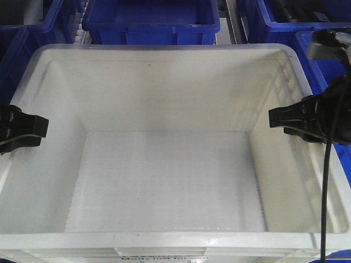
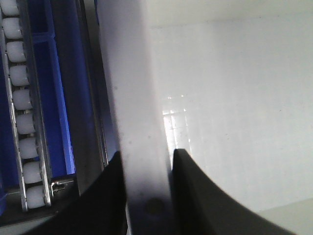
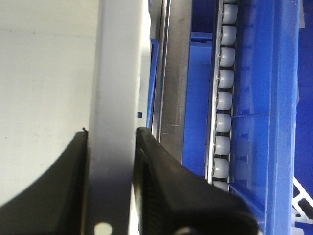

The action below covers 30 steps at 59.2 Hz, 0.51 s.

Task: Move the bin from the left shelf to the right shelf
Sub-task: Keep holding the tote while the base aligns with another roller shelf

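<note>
Exterior front-facing: looks down into the bin, empty, filling nearly the whole frame, long axis running 9 to 3 o'clock. Sits just in front of dark blue bins at 12 o'clock. Cannot tell whether resting on a shelf or lifted clear.

Held at both ends: left gripper on the rim at 9 o'clock, right gripper on the opposite rim at 3 o'clock, roughly level with each other. Left wrist-mounted: shows black fingers straddling the white wall, one inside, one outside, narrow and pressed against it. Right wrist-mounted: shows the same, fingers clamped on the wall, roller track just outside at 3 o'clock.

Judged as the carry in hand. Needs travel toward 3 o'clock, along the bin's own long axis, so leads with the right arm and trails with the left. Calls for matched pace on both sides; otherwise risks the wall slipping from one grip or the bin twisting.
</note>
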Each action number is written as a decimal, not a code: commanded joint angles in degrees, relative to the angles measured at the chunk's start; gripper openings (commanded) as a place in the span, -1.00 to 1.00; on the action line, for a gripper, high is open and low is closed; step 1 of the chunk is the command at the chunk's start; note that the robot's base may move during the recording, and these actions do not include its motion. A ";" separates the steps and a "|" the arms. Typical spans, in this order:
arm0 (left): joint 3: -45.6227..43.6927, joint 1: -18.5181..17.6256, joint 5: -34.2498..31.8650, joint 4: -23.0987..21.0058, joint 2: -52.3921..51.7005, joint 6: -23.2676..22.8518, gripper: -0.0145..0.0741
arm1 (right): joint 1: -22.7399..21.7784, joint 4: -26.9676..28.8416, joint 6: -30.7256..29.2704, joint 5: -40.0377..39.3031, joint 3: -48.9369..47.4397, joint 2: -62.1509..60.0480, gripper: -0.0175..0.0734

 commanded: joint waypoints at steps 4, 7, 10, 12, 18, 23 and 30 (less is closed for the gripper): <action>-2.00 -0.07 -4.57 1.08 -1.84 1.85 -0.69 | -0.39 -3.23 -1.43 -6.23 -2.22 -1.87 -0.59; -2.00 -0.07 -4.62 1.08 -1.84 1.85 -0.69 | -0.39 -3.49 -1.43 -6.23 -2.22 -1.87 -0.59; -2.00 -0.07 -4.87 1.08 -1.84 1.85 -0.69 | -0.39 -3.57 -1.43 -6.23 -2.22 -1.87 -0.59; -2.00 -0.07 -4.87 1.08 -1.84 1.85 -0.69 | -0.39 -3.57 -1.43 -6.23 -2.22 -1.87 -0.59; -2.00 -0.07 -4.80 1.08 -1.84 1.85 -0.69 | -0.39 -3.51 -1.43 -6.17 -2.22 -1.87 -0.59; -2.00 -0.07 -4.89 1.08 -1.84 1.85 -0.69 | -0.39 -3.51 -1.43 -6.17 -2.22 -1.87 -0.59; -2.00 -0.07 -6.79 1.08 -1.84 1.85 -0.69 | -0.39 -3.90 -1.47 -6.17 -2.22 -1.87 -0.59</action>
